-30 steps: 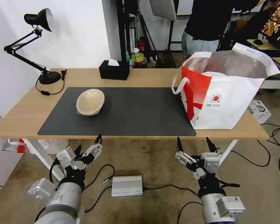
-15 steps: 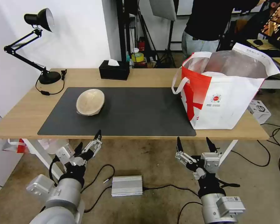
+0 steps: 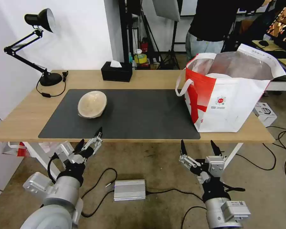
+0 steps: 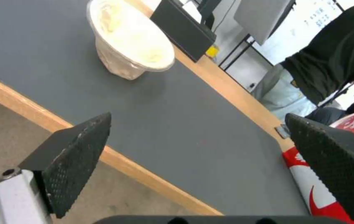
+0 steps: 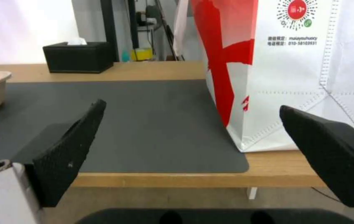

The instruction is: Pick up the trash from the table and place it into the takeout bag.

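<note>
The left gripper (image 3: 89, 137) is held spread below the table (image 3: 149, 78) edge, pointed at one o'clock; the right gripper (image 3: 198, 147) is spread too.

My left gripper (image 4: 197, 140) hangs wide open at the table (image 4: 143, 174) edge; beige pulp bowl (image 4: 129, 46) sits level on the mat (image 4: 177, 124).

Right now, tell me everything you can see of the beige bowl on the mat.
The beige bowl is a round, matte piece that looks like moulded paper pulp, with a thin rim and a pale, mottled, empty inside. It sits level on the left part of the dark grey mat, its opening turned up. Only the mat touches it. The left pincer hangs open below the table's front edge, apart from it.
</note>
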You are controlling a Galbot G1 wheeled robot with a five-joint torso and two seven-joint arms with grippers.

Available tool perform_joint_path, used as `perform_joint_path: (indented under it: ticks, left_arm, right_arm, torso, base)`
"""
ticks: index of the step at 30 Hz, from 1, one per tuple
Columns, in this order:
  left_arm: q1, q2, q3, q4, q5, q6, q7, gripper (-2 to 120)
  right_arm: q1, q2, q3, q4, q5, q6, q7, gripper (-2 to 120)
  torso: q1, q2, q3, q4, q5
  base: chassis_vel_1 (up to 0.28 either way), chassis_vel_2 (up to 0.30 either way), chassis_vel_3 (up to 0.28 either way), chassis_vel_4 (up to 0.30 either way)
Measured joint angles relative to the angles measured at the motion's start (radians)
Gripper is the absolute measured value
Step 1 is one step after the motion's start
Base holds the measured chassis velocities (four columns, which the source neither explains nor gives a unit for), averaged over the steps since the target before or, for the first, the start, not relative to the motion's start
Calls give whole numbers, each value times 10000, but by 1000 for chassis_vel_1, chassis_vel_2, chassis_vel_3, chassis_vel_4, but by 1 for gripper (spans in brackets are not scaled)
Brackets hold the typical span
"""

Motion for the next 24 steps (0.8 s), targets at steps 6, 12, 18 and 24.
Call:
perform_joint_path:
  ticks: [6,12,18,24]
  left_arm:
    - [-99,108,-175,3,-326,1,-126,99]
    - [-319,447,-588,6,-901,23,-289,99]
    - [-694,1078,-1213,6,-1775,143,-639,99]
    - [-884,1299,-1337,6,-2084,142,-715,99]
  right_arm:
    - [0,0,0,0,0,0,0,100]
    - [0,0,0,0,0,0,0,100]
    - [0,0,0,0,0,0,0,100]
    - [0,0,0,0,0,0,0,100]
  torso:
    - [-1,0,0,0,1]
    - [0,0,0,1,0]
    - [0,0,0,0,-1]
    - [0,0,0,0,0]
  base:
    - [0,0,0,0]
    - [0,0,0,0]
    - [0,0,0,0]
    - [0,0,0,0]
